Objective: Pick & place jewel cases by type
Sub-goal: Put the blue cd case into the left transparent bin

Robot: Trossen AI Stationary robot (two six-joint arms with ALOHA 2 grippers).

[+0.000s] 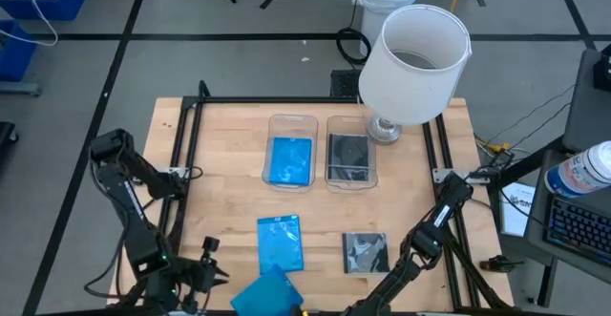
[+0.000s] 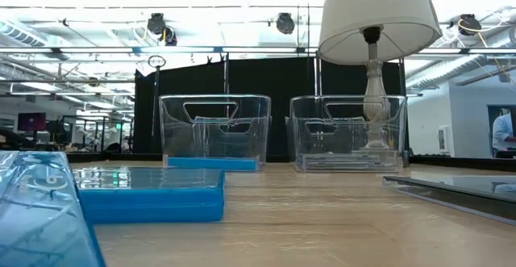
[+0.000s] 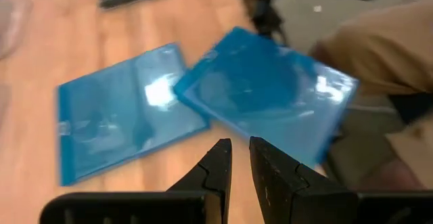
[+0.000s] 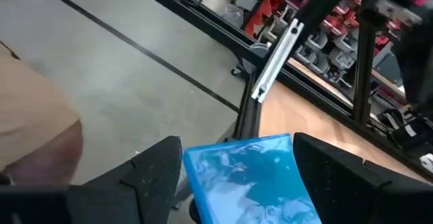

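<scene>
Lying between right jaws, seemingly: blue case (image 4: 254, 176)

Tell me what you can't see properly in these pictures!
- Tilted blue case: high view's bottom edge cuts it off; whether it touches the table is unclear.
- Right tool: open around that case in its wrist view; the high view doesn't show it.
- Grey case: low view's right edge crops it.
- Lamp: its shade hides part of the table behind the right bin.

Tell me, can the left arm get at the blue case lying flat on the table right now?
Probably yes. The left gripper hovers nearly shut just short of the flat blue case, nothing between them, though a second blue case partly overlaps it.
</scene>
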